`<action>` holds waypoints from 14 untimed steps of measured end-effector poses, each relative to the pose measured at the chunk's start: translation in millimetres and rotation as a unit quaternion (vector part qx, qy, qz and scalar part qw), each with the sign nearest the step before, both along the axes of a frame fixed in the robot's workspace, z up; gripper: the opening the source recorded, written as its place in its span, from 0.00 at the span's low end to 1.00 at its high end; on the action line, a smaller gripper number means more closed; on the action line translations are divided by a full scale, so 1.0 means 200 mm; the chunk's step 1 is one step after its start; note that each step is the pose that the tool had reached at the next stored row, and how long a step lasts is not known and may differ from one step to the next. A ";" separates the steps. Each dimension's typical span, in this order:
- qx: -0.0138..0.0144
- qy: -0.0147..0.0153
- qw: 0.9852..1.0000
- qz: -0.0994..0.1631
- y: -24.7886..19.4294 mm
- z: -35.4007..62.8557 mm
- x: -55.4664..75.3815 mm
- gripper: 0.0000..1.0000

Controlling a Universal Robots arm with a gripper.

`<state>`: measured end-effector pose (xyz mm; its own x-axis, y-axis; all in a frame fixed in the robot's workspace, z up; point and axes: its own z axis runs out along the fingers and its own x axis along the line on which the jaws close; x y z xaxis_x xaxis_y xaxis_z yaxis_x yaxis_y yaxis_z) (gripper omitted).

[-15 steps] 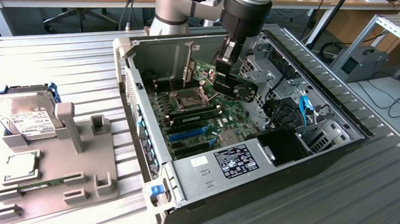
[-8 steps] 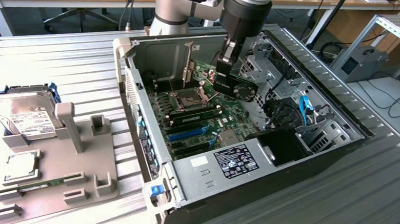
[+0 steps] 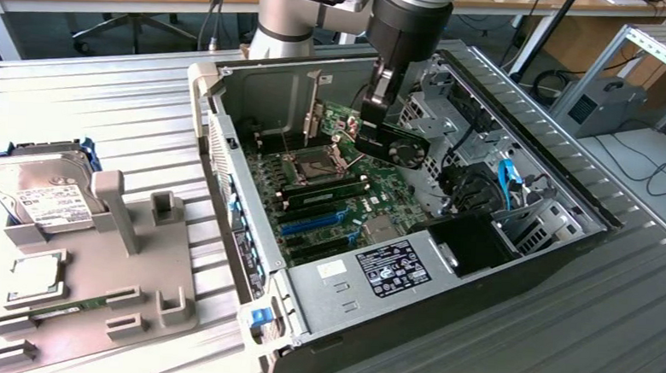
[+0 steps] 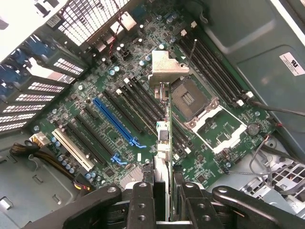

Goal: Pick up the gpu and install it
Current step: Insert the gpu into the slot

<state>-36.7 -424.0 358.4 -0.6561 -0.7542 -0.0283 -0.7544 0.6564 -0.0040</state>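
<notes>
- Gpu (image 3: 402, 145), black fan shroud facing outward, held on edge above the motherboard (image 3: 332, 195) inside the open computer case (image 3: 511, 273).
- Pinched between the fingers of the gripper (image 3: 372, 137), jaws pressed against both flat faces of the card.
- Seen edge-on from the wrist (image 4: 164, 138), silvery bracket (image 4: 167, 69) at the far end, hanging clear of the board with the fingers (image 4: 142, 200) clamped on either side.
- Suspended over the black expansion slots between the blue slot (image 4: 116, 121) and the empty processor socket (image 4: 188, 98); not seated in any slot.
- Case lying on its side on a ribbed metal table (image 3: 108, 115), side panel off, power supply label (image 3: 392, 266) facing up.
- Grey parts holder (image 3: 111, 286) well apart on the exterior view's left, carrying a silver hard drive (image 3: 42, 193) with white label, a processor chip (image 3: 34, 275) and a thin green memory stick (image 3: 70, 308).
- Arm (image 3: 404, 28) reaching down into the case from above.
</notes>
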 end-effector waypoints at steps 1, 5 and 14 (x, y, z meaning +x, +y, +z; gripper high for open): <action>0.000 0.000 1.000 0.002 0.000 0.000 0.00 0.26; 0.000 0.000 1.000 0.006 0.000 -0.001 0.00 0.26; 0.000 0.000 1.000 0.015 0.000 -0.002 0.00 0.26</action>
<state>-36.7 -424.0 358.1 -0.6334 -0.7733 -0.0283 -0.7736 0.6337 -0.0041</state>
